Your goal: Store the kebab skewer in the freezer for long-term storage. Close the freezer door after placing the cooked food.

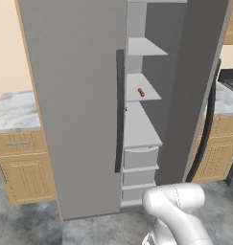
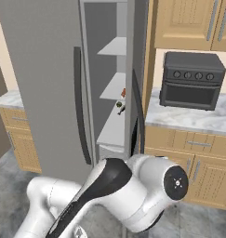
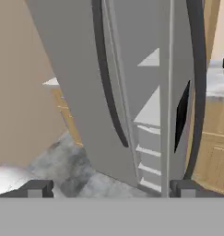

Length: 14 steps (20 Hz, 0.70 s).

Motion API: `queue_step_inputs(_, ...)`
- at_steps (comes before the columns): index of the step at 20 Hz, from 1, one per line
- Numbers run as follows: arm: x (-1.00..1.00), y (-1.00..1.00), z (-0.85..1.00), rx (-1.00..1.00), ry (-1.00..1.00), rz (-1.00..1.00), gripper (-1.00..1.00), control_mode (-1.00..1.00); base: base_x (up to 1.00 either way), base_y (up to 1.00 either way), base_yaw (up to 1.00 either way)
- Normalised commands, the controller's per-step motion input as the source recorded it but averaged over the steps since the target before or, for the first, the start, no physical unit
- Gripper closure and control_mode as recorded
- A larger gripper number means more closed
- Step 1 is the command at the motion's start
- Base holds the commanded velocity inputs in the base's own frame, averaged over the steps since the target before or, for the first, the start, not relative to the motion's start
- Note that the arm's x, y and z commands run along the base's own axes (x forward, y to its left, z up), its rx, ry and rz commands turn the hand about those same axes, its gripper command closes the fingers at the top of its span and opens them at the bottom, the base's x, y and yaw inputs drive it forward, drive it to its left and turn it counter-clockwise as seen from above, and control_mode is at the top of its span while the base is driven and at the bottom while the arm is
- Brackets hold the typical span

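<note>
Small reddish-brown kebab skewer [image 1: 141,92] lies on a white shelf [image 1: 142,88] inside the tall grey freezer [image 1: 79,95]; narrow door [image 1: 194,86] apparently ajar; end effector [image 3: 111,188] spread, empty.

The freezer [image 1: 79,105] is finished in flat matte grey, with smooth white plastic-looking shelves [image 1: 139,129]. A dark, slightly glossy handle [image 1: 120,110] is seen mid-frame. Marbled stone counter [image 2: 189,118], light wood cabinets [image 2: 198,162], matte dark toaster oven [image 2: 192,80].
</note>
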Motion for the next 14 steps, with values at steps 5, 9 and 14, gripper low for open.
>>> queue_step_inputs(5,0.45,-0.5,-0.04,0.0,-0.42,0.34,-1.0,-1.0,0.0,0.0,0.0)
queue_step_inputs(9,0.56,-0.34,-0.11,-0.01,0.0,0.03,-1.0,-1.0,0.0,0.0,0.0)
queue_step_inputs(14,0.79,-0.45,-0.12,0.0,0.0,0.07,-1.0,-1.0,0.0,0.0,0.0)
